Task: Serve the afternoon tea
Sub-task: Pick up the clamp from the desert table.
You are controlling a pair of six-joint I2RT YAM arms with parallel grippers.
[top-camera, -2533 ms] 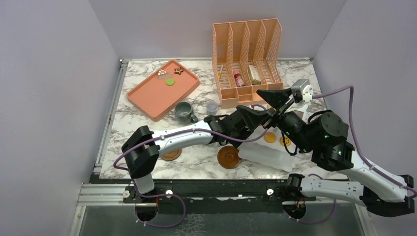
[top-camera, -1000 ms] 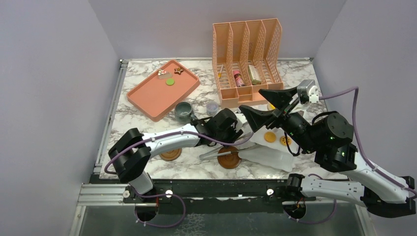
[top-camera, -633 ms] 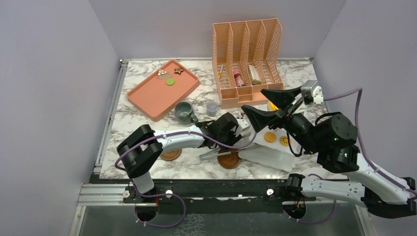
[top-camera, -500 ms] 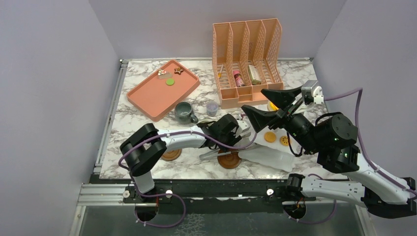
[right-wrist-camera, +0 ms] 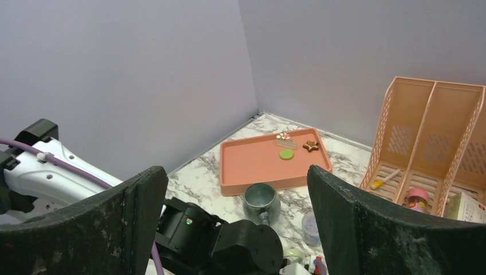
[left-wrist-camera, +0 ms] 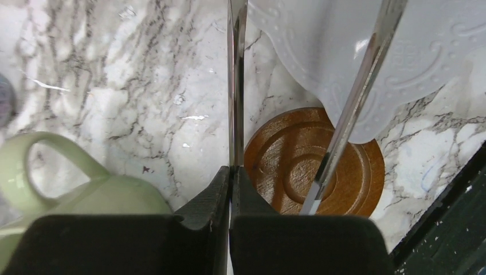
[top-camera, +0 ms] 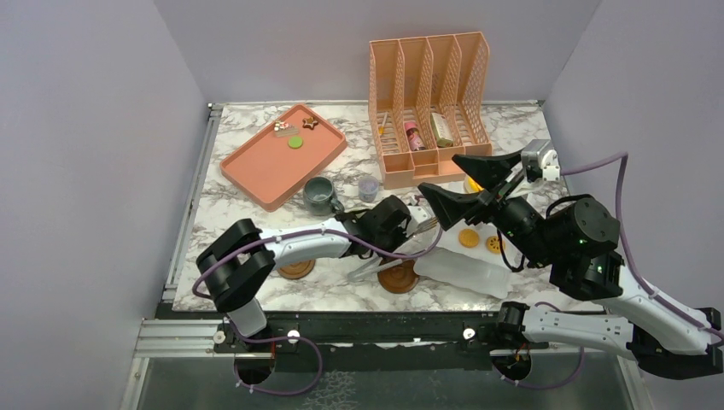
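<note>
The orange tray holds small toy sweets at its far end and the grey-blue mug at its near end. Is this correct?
Not quite: the grey-blue mug stands outside the orange tray, on the table beside its near edge, as the top external view shows. The toy sweets do lie at its far end.

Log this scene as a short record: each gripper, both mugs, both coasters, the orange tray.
left gripper: shut on one blade of the metal tongs
right gripper: open, holding nothing
pale green mug: left of the near coaster, not on it
grey-blue mug: upright by the orange tray's near corner
near coaster: no mug on it
second coaster: partly hidden by the left arm
orange tray: toy treats at its far end
</note>
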